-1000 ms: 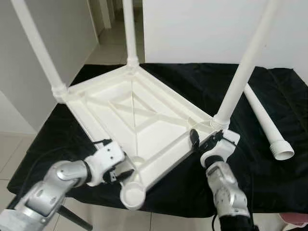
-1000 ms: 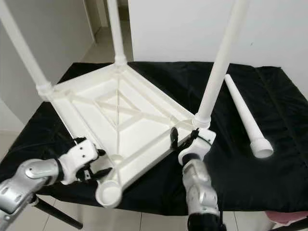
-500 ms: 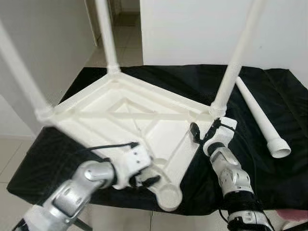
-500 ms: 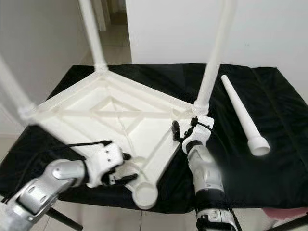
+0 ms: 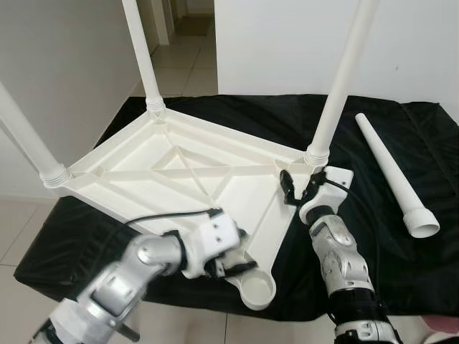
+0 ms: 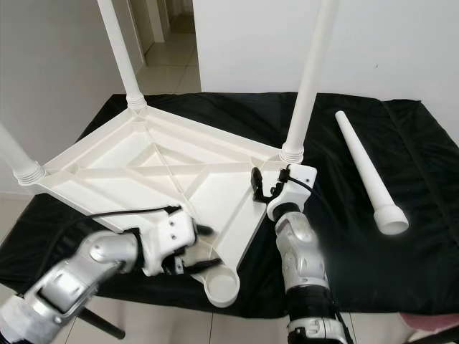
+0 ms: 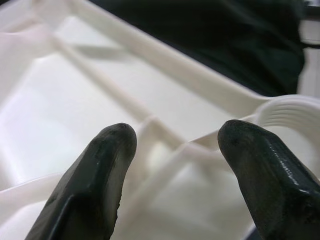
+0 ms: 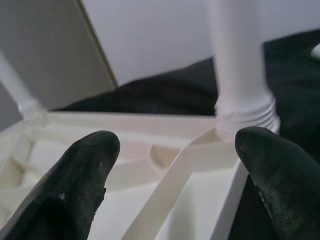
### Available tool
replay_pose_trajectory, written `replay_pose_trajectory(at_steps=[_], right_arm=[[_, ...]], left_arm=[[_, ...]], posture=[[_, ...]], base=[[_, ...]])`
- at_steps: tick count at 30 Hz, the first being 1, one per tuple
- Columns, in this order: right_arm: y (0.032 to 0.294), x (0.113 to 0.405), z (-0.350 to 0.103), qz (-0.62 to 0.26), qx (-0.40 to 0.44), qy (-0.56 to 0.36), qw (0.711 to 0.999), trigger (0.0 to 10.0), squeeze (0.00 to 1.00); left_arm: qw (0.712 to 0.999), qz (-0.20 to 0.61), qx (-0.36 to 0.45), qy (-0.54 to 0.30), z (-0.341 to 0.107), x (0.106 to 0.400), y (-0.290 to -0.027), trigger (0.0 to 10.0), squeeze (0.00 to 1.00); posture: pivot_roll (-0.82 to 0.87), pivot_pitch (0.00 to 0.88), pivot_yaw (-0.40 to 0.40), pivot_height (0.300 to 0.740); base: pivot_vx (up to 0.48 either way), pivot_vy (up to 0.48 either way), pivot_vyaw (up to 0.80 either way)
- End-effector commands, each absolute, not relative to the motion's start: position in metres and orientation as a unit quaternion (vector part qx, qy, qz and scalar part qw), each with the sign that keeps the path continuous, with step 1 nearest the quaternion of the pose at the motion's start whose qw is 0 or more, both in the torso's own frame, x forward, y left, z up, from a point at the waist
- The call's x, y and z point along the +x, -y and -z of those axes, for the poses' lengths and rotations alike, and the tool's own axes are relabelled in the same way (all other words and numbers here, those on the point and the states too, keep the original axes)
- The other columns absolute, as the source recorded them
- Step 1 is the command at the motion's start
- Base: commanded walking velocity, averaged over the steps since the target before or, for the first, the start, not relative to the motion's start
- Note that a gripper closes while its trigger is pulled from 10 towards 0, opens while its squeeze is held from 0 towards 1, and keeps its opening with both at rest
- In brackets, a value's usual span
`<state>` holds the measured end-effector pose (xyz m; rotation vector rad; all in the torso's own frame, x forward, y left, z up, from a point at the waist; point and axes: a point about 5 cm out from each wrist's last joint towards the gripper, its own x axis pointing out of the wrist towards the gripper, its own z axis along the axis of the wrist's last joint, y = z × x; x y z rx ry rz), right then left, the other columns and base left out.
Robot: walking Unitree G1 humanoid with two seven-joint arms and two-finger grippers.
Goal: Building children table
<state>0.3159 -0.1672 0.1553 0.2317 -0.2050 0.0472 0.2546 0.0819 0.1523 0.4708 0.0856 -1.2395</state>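
Upturned table [image 5: 179,172], legs cropped above, both grippers [image 5: 233,261] [image 5: 297,188] spread at its rim.

White tabletop [image 6: 154,172] lying upside down on the black-draped surface [image 6: 344,236], ribs facing up. Three legs standing up from its corners: far leg [image 6: 116,50], right leg [image 6: 308,79], left leg [image 6: 16,161] partly cut off by the frame edge. Near corner socket [image 6: 221,286] sitting empty, hanging by the surface's front edge. Fourth leg [image 6: 367,174] lying loose on the cloth, well apart to the right, wide end toward the camera. Left pincer [image 6: 195,249] reaching at the tabletop's near rim just beside the empty socket, fingers apart. Right pincer [image 6: 261,188] sitting at the corner by the right leg's base, fingers spread around the rim. Tiled floor [image 6: 161,72] showing beyond.
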Motion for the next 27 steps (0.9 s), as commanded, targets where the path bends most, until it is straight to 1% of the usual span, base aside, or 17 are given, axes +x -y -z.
replay_pose_trajectory(at_steps=[1, 3, 8, 16, 17, 19, 27], right_arm=[[0.169, 0.310, -0.159, -0.016, 0.112, 0.123, 0.986, 10.0, 0.00], [0.171, 0.299, -0.162, -0.006, 0.091, 0.143, 0.986, 10.0, 0.00], [0.171, 0.288, -0.160, -0.002, 0.071, 0.144, 0.987, 10.0, 0.00], [0.181, 0.283, -0.168, 0.015, 0.066, 0.155, 0.986, 10.0, 0.00], [0.184, 0.281, -0.171, 0.017, 0.057, 0.159, 0.986, 10.0, 0.00], [0.185, 0.280, -0.172, 0.017, 0.054, 0.159, 0.986, 10.0, 0.00], [0.187, 0.278, -0.173, 0.018, 0.044, 0.155, 0.987, 10.0, 0.00]], left_arm=[[0.786, 0.576, 0.219, -0.043, -0.152, 0.258, -0.087, 10.0, 0.00], [0.785, 0.570, 0.237, -0.045, -0.152, 0.264, -0.095, 10.0, 0.00], [0.777, 0.571, 0.260, -0.057, -0.146, 0.273, -0.108, 10.0, 0.00], [0.764, 0.587, 0.256, -0.078, -0.135, 0.278, -0.110, 10.0, 0.00], [0.757, 0.594, 0.254, -0.095, -0.127, 0.281, -0.111, 10.0, 0.00], [0.753, 0.598, 0.256, -0.098, -0.124, 0.282, -0.112, 10.0, 0.00], [0.749, 0.596, 0.259, -0.132, -0.113, 0.299, -0.120, 10.0, 0.00]], posture=[[-0.06, 0.043, 0.085, 0.740], [-0.06, 0.045, 0.088, 0.740], [-0.07, 0.052, 0.094, 0.740], [-0.10, 0.062, 0.112, 0.740], [-0.11, 0.068, 0.114, 0.740], [-0.11, 0.068, 0.114, 0.740], [-0.11, 0.079, 0.115, 0.740]], base=[[0.000, 0.000, 0.00], [0.000, 0.000, 0.00], [0.000, 0.000, 0.00], [0.000, 0.000, 0.00], [0.000, 0.000, 0.00], [0.000, 0.000, 0.00], [0.000, 0.000, 0.00]])
